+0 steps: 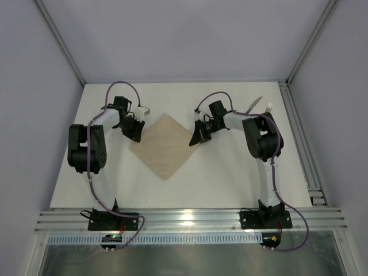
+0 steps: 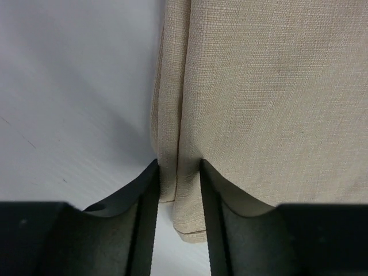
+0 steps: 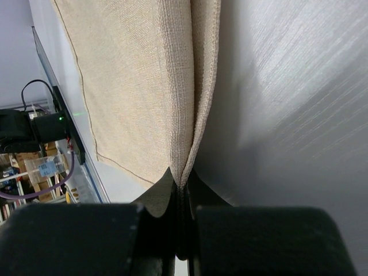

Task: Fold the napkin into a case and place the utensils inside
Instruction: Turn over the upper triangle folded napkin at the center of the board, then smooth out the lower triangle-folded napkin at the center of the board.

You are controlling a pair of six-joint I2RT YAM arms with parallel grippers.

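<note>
The beige napkin (image 1: pixel 165 148) lies as a diamond on the white table. My left gripper (image 1: pixel 137 131) is at its left corner. In the left wrist view a raised fold of the napkin (image 2: pixel 259 86) fills the gap between the fingers, and the left gripper (image 2: pixel 178 164) is still closing around it. My right gripper (image 1: pixel 199 137) is at the right corner, and in the right wrist view this gripper (image 3: pixel 183 175) is shut tight on the napkin's (image 3: pixel 132 80) doubled edge. The knife (image 1: pixel 255 104) and fork (image 1: pixel 268 107) lie at the far right, apart from both grippers.
A metal rail (image 1: pixel 299 138) runs along the table's right edge, just beyond the utensils. Another rail (image 1: pixel 190 218) carries the arm bases at the near edge. White walls close in the back and both sides.
</note>
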